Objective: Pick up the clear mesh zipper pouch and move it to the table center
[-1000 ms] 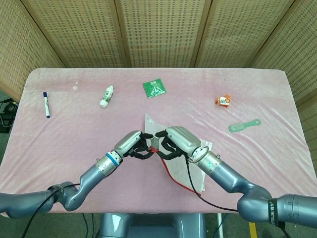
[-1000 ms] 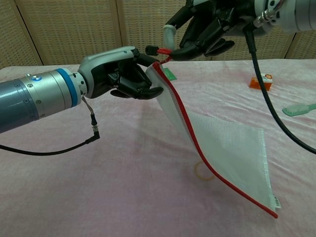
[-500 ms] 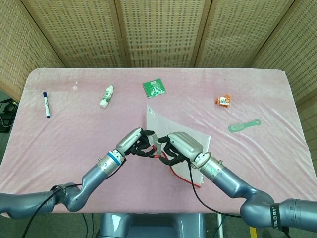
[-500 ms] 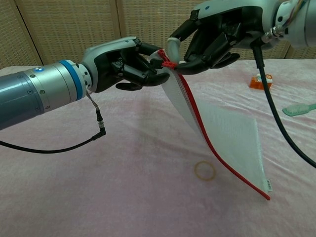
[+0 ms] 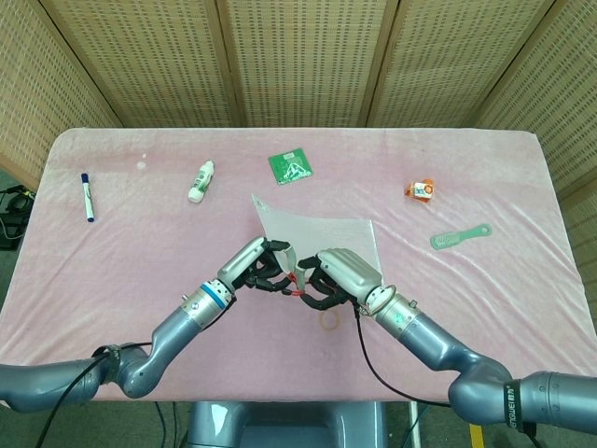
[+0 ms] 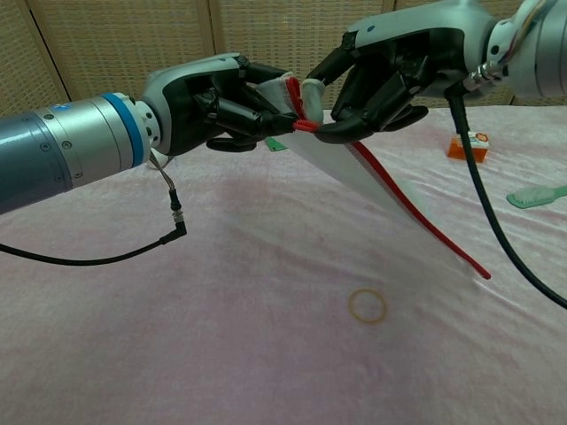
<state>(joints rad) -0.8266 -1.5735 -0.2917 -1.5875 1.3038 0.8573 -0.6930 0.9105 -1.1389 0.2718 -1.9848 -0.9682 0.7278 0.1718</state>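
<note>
I have the clear mesh zipper pouch (image 5: 317, 235) lifted off the table (image 5: 485, 299), and both of my hands meet at its near corner, where the red zipper (image 6: 416, 223) begins; my left hand (image 5: 256, 266) has its fingers closed on that corner from the left, and my right hand (image 5: 340, 275) is closed on it from the right, so the pouch is clamped between the two; which fingers exactly press the fabric I cannot tell, because the hands cover the corner in both views. The pouch hangs in the air and slopes away from my hands toward the far side; in the chest view its red edge runs down to the right and its far end looks just above the pink cloth, whether it touches there I cannot say. It is over the middle part of the table, a little to the near side. I judge that the pick-up is done and the carrying is in hand, perhaps almost finished; the next move calls for lowering the pouch flat on the center, then opening both hands together, so that no corner is dragged. A small rubber ring (image 5: 329, 321) lies on the cloth just under my right hand, and I should not set the pouch on it if I can avoid this; the green card (image 5: 291, 167) at the far side is well apart.
</note>
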